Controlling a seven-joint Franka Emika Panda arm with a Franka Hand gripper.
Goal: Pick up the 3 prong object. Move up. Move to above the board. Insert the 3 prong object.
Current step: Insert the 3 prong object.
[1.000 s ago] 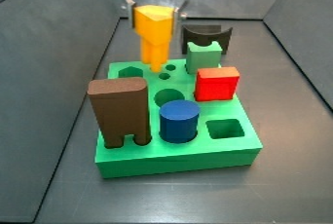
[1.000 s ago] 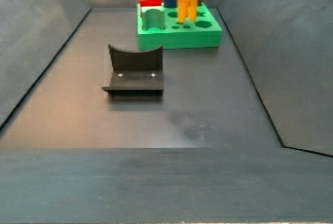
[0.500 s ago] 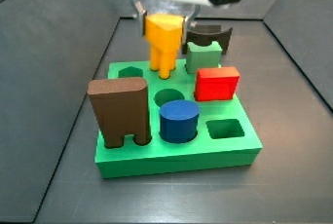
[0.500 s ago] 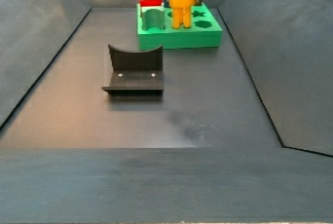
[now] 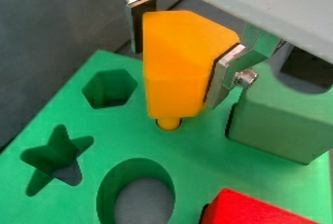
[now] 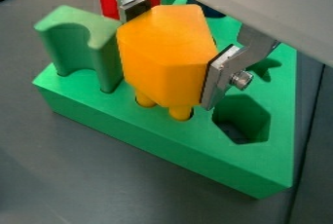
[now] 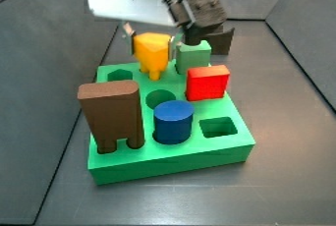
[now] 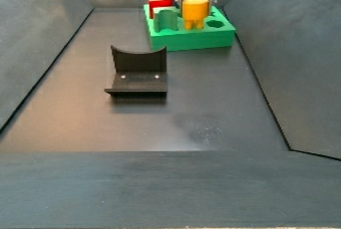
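Looking now, we see the gripper (image 6: 176, 55) has come down, fingers pinching the 3 prong object (image 6: 166, 55), whose pegs now poke into holes by the board's (image 6: 124, 121) far edge.

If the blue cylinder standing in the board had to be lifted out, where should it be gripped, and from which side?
Grip the blue cylinder from straight above, across its exposed upper body. It stands upright in the board, its lower part apparently sunk in a hole. The brown block and red cube are close, so place the fingers carefully. The end effector holds the 3 prong object.
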